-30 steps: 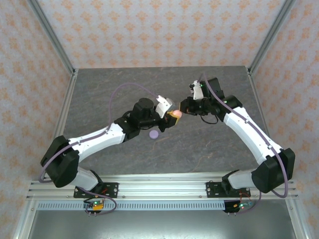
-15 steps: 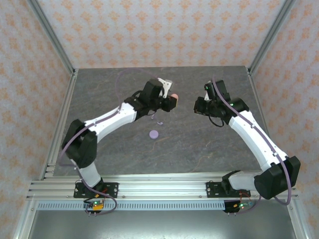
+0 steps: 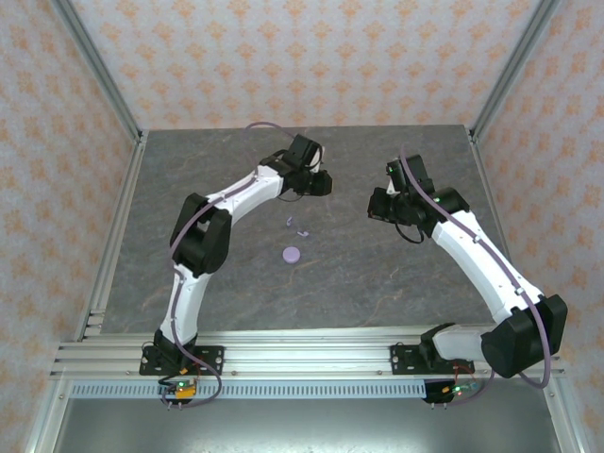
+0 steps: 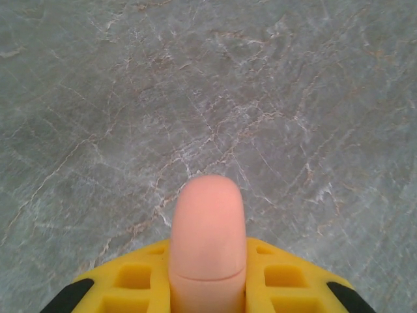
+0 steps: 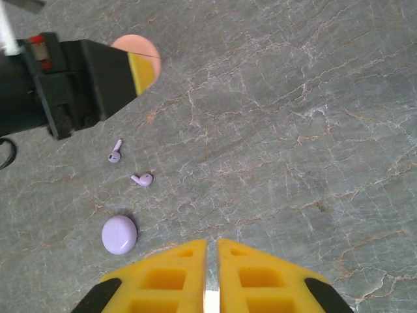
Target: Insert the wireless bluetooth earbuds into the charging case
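Now two lilac earbuds lie loose on the grey table, left of centre in the right wrist view, close together but apart. A lilac disc sits just below them, and none has shifted. Above, the left gripper clamps a pink case, and its arm reaches further up-frame than before. The right gripper is pinched nearly closed, empty.

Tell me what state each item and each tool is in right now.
Left tool: shut on pink case.
Pink case: closed, gripped.
Right tool: shut, empty.
Lilac case: closed, lying on table.
Lilac earbuds: both loose on table, uncased.
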Motion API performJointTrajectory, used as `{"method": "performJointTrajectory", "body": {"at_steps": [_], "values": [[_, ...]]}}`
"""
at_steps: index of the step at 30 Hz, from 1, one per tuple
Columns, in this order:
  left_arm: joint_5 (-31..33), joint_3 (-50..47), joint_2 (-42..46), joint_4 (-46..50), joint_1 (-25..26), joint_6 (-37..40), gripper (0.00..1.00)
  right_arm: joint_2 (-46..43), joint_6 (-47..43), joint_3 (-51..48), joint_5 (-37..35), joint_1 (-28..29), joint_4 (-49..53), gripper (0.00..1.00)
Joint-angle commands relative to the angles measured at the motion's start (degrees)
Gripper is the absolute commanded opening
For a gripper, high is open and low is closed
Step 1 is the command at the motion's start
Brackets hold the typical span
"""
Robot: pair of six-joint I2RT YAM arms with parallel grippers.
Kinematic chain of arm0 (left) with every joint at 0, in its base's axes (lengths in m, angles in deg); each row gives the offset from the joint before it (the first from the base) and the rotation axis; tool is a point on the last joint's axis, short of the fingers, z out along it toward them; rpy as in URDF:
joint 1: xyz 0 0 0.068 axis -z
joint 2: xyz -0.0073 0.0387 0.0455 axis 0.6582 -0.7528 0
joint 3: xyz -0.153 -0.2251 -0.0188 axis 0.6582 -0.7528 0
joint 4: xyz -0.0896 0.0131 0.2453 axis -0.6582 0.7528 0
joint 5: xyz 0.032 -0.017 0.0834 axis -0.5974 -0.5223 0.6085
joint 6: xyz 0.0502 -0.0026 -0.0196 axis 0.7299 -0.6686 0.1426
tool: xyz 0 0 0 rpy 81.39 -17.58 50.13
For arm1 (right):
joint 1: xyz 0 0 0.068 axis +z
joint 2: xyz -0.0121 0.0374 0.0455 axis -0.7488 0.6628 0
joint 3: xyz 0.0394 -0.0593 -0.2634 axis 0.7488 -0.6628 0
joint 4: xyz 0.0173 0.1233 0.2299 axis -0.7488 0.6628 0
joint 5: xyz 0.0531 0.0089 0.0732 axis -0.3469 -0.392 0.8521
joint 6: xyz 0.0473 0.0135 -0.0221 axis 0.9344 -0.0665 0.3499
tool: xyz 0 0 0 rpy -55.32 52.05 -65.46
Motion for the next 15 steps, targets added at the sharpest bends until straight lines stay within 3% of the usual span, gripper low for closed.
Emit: {"method": "performJointTrajectory", "body": {"at_steps": [1, 7, 15], "values": [[-2.2, 6.3, -3.1, 5.2, -0.8, -0.6, 0.16, -0.7, -0.3, -0.6, -0.7, -0.2, 1.6, 0.13], [-4.5, 17.5, -12.8, 9.6, -2.6, -0.2, 0.16, -0.2, -0.5, -1.1, -1.7, -0.2, 2.0, 0.13], [-4.6, 24.0, -18.6, 12.4, -3.5, -0.5, 0.16, 1.1, -0.4, -1.1, -1.7, -0.1, 2.1, 0.13]]}}
